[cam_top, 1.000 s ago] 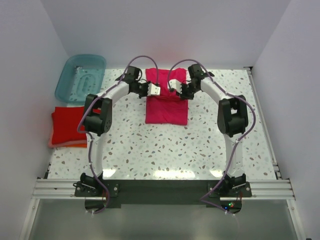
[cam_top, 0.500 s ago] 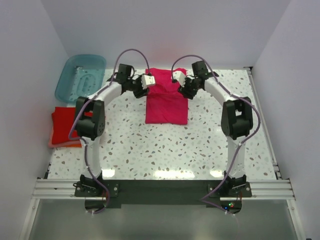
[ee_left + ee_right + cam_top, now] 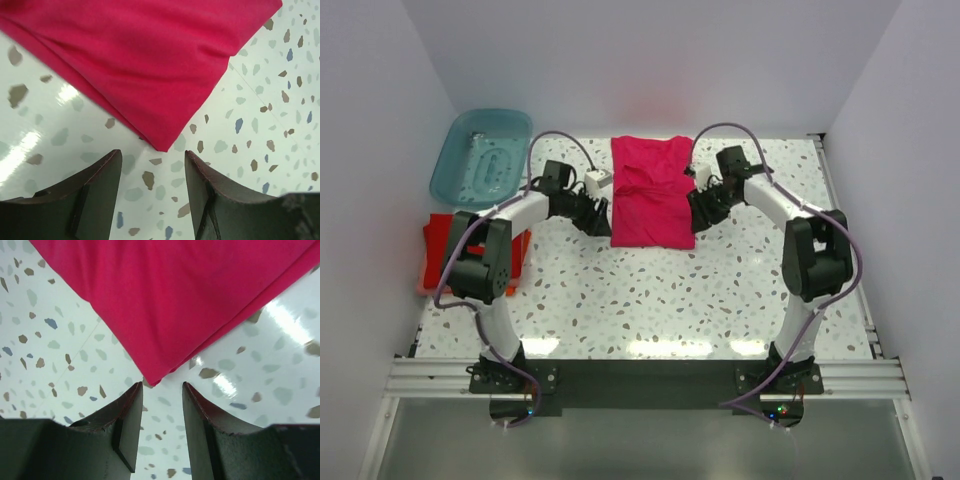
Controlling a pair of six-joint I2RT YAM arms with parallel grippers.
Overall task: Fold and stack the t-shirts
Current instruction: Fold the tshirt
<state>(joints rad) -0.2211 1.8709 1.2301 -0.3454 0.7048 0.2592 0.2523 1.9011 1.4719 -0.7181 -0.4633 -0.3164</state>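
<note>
A magenta-pink t-shirt (image 3: 652, 192) lies as a folded rectangle at the table's far middle. My left gripper (image 3: 603, 220) is at its near-left corner and my right gripper (image 3: 699, 214) at its near-right corner. In the left wrist view the shirt's corner (image 3: 165, 142) points into the gap of the open left gripper (image 3: 152, 162), apart from both fingers. In the right wrist view the shirt's other corner (image 3: 155, 377) sits just ahead of the open right gripper (image 3: 162, 390), close to the left finger (image 3: 131, 412). Red and orange folded t-shirts (image 3: 442, 250) lie stacked at the left edge, partly behind the left arm.
A translucent teal tub (image 3: 480, 155) stands at the back left corner. White walls close in the table at the back and both sides. The speckled tabletop (image 3: 650, 290) stretches between the shirt and the arm bases.
Both grippers went from shut to open, letting go of the magenta shirt about halfway along its length. They then drew back toward me to its near corners. The shirt lies flat.
</note>
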